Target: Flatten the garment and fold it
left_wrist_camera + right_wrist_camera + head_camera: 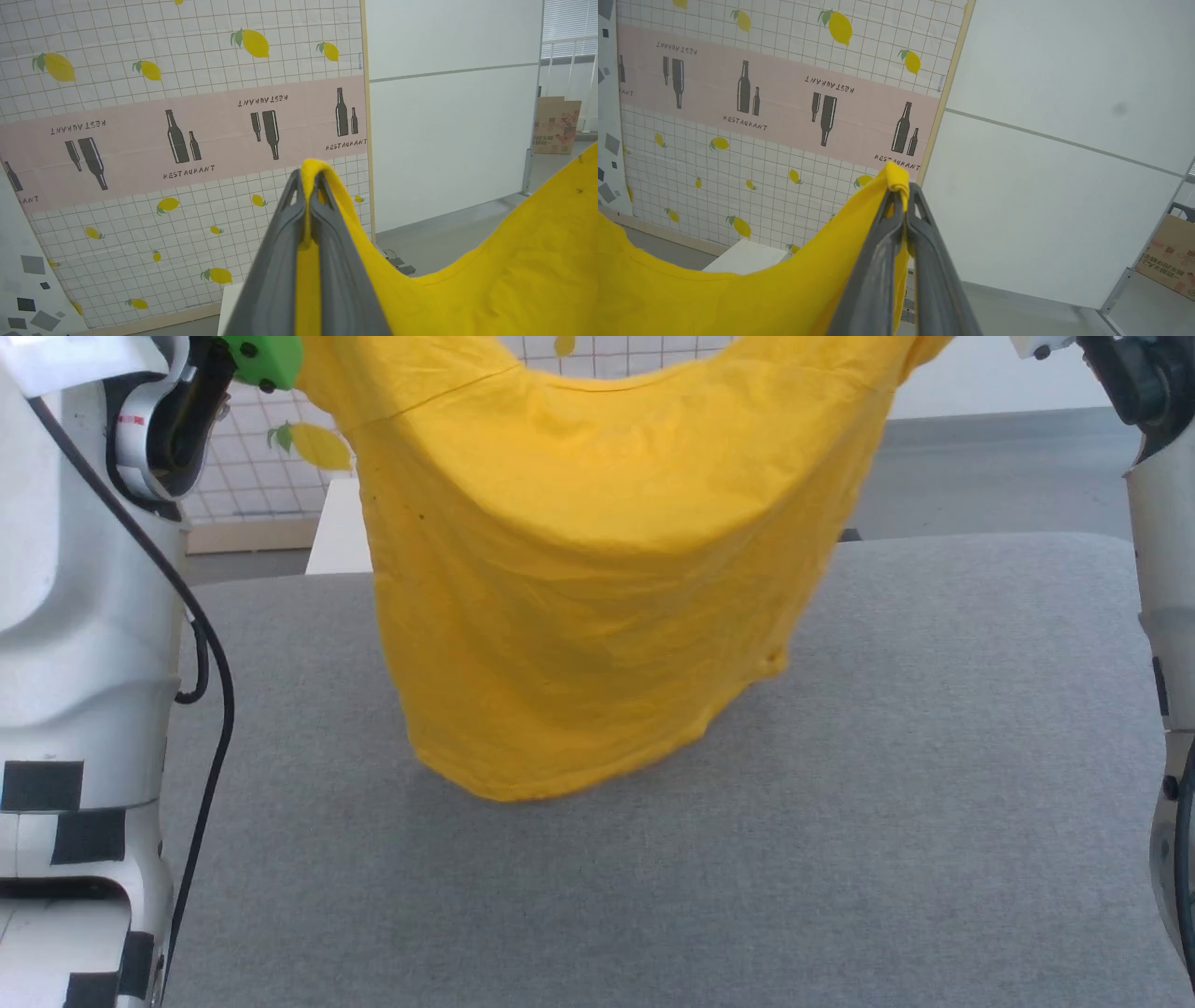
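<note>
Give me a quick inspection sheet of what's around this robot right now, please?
Surface: grey padded table.
Job's things: yellow T-shirt sagging between both grippers, low end near the table.
Clutter: nothing seen.
Grippers: left gripper and right gripper, fingers shut on the T-shirt's edge.
Cables: black cable down the left arm.
Surroundings: lemon-print backdrop, white wall, cardboard box.

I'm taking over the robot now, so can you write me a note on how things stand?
Left gripper: shut on one edge of the shirt, held high.
Right gripper: shut on another edge, held high.
Shirt: hangs sagging between them above the grey table, plain yellow side toward the head camera.
Done: shirt lifted and spread in the air.
Left: lay it flat on the table, then fold.
</note>
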You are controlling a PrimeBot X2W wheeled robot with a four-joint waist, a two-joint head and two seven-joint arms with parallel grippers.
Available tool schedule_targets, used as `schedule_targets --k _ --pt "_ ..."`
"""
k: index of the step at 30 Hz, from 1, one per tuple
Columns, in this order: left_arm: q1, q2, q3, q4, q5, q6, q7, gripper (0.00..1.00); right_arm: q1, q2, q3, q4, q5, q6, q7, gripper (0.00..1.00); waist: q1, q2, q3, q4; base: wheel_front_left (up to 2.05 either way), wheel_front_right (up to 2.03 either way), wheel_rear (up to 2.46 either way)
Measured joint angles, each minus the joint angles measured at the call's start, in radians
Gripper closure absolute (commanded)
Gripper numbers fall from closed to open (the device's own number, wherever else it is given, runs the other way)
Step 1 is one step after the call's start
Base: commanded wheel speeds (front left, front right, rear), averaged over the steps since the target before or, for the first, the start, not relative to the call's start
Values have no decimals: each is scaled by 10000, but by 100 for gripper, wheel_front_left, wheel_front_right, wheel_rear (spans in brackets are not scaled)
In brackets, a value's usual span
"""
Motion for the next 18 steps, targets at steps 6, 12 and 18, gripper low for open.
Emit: schedule_targets --k 6,12,18 --pt "-61 -35 31 10 -282 35 219 100 -315 -40 188 360 33 -2 94 100 0 0 48 -228 0 0 0" --pt "-361 -242 63 -148 -522 244 629 100 -709 178 94 591 307 0 594 100 0 0 545 -365 0 0 0" --pt "-1367 -328 107 -334 -393 577 477 100 -1536 368 -146 570 88 -2 788 100 0 0 1419 -506 0 0 0"
